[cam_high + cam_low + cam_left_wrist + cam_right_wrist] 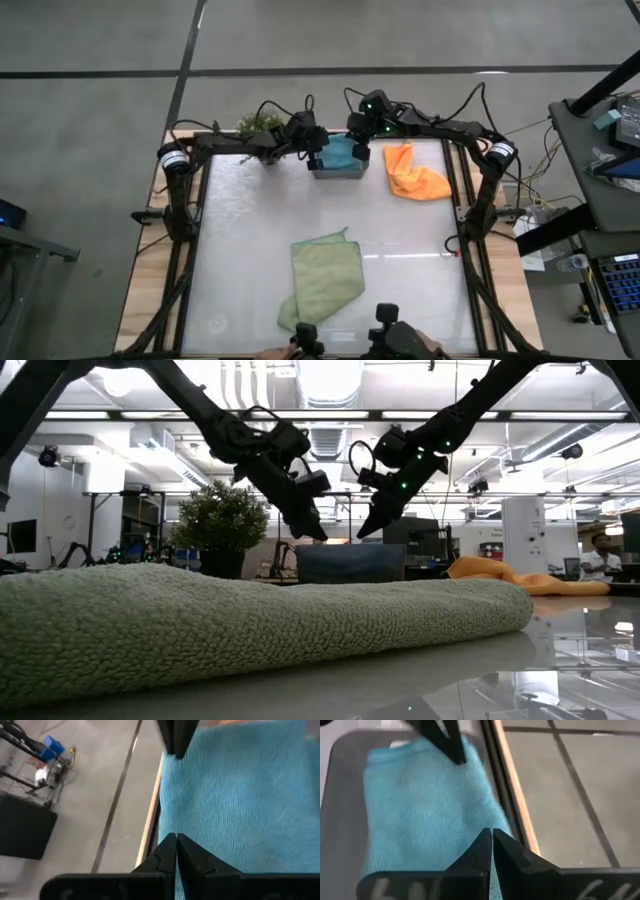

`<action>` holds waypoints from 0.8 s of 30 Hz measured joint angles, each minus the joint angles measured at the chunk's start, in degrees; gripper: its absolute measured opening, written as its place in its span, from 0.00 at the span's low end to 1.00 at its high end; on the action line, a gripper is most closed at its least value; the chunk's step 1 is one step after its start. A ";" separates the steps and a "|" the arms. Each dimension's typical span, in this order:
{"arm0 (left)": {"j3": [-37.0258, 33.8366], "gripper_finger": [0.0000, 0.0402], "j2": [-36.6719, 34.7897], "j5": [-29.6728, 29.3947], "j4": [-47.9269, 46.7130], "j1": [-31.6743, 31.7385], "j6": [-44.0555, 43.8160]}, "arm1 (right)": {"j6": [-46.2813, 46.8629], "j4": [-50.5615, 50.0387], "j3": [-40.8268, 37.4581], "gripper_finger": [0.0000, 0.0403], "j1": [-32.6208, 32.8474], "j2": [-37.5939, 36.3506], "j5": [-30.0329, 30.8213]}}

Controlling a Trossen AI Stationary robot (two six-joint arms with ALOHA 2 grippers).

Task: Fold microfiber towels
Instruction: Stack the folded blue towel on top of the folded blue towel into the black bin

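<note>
Both hands shut, empty: left hand (318, 160), right hand (362, 152) above teal towel (340, 152) in grey bin (336, 171). Green towel (325, 277), orange towel (414, 175) on tabletop (250, 230). Cloth soft, light, limp; pinch corners.

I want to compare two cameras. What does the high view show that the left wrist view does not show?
Only the high view shows the green towel, the orange towel and the potted plant. Only the left wrist view shows the left gripper shut, close up. Both show the teal towel in the grey bin.
</note>
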 joint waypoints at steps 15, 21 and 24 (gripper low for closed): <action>-0.01 0.00 3.29 -1.20 0.17 0.03 -0.86 | -2.46 -4.71 -1.06 0.03 -0.17 4.37 -0.09; 0.07 0.00 3.39 -1.54 0.06 0.05 -1.93 | -4.53 -5.29 -1.06 0.03 -0.22 4.37 -0.11; 0.07 0.00 3.41 -1.60 0.02 0.05 -1.92 | -4.20 -5.49 -1.06 0.03 -0.22 3.62 -0.05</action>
